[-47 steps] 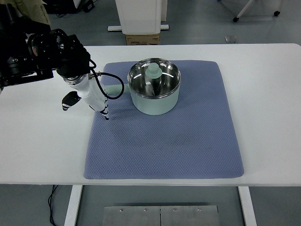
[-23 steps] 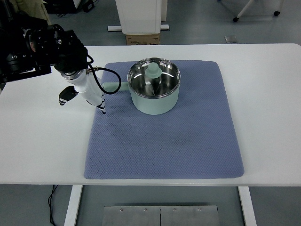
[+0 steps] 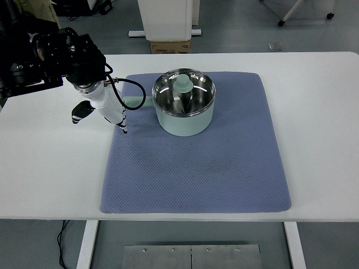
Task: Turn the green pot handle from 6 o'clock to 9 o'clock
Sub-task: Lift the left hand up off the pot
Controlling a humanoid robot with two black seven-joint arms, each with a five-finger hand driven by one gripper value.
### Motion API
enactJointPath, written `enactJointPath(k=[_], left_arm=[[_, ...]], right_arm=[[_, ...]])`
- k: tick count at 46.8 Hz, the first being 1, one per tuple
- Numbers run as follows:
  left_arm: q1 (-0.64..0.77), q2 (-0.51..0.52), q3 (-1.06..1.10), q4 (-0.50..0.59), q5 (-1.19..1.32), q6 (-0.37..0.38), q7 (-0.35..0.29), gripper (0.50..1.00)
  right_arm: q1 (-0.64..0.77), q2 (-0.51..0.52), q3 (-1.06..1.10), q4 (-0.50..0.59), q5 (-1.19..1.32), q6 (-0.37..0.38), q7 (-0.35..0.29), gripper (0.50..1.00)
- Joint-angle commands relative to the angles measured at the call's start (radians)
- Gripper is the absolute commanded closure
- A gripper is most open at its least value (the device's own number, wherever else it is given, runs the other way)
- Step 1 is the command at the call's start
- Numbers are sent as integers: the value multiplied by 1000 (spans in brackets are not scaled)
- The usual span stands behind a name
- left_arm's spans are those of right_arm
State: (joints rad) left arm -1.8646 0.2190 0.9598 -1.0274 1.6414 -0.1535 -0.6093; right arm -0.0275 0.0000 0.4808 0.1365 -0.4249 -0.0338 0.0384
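The pale green pot stands on the back half of the blue mat, with a green knob on top of its steel-rimmed glass lid. Its handle points left, toward 9 o'clock. My left hand, white with black tips, hovers just left of the handle's end. Its fingers are stretched out toward the front and its thumb is spread to the left. It holds nothing, and I cannot tell whether it touches the handle's tip. The right arm is out of view.
A black cable loops from my left wrist over the handle. The white table extends around the mat on all sides. Behind the table stand a cardboard box and a white pillar base.
My left hand has drawn back a little, up and to the left, away from the mat's left edge. The pot and its handle have stayed where they were.
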Motion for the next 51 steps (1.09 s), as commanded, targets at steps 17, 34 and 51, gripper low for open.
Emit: enactJointPath(k=[17,34,51], left_arm=[[-13,0,-62,-164,-22,0,-2,500],[-2,0,-233,-183,-244,-1,-2,500],[18,0,-386,-158,-764,5,-2,500]], right_arm=[[0,0,1,0,0,0,0,500],[0,0,-1,0,0,0,0,500],[0,0,1,0,0,0,0,500]])
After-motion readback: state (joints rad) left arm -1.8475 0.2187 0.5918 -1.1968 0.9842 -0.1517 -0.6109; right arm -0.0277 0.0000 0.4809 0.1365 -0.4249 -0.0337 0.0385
